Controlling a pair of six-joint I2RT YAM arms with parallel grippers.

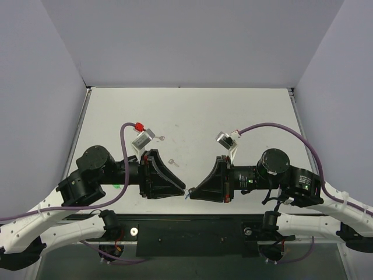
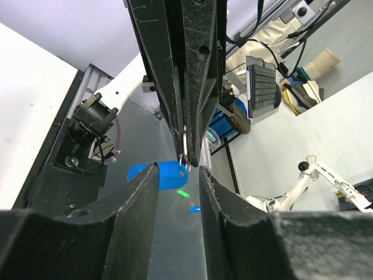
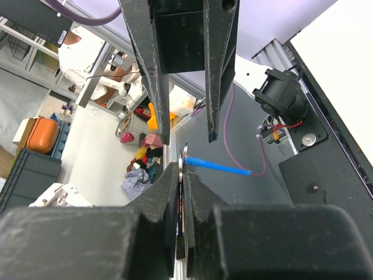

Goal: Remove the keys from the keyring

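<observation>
Right gripper (image 3: pixel 182 169) clenched on metal loop of keyring (image 3: pixel 218 167), blue tag jutting out. Left gripper (image 2: pixel 177 168) closing, fingertips beside tag. Key (image 1: pixel 172 161) lies apart on table (image 1: pixel 233 111).

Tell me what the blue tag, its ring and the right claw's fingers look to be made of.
The blue tag is probably plastic: smooth, with an even saturated colour. The ring looks like metal: thin, with a bright silvery glint. The right claw's fingers are likely hard black plastic: matte, with fine scratches.
</observation>
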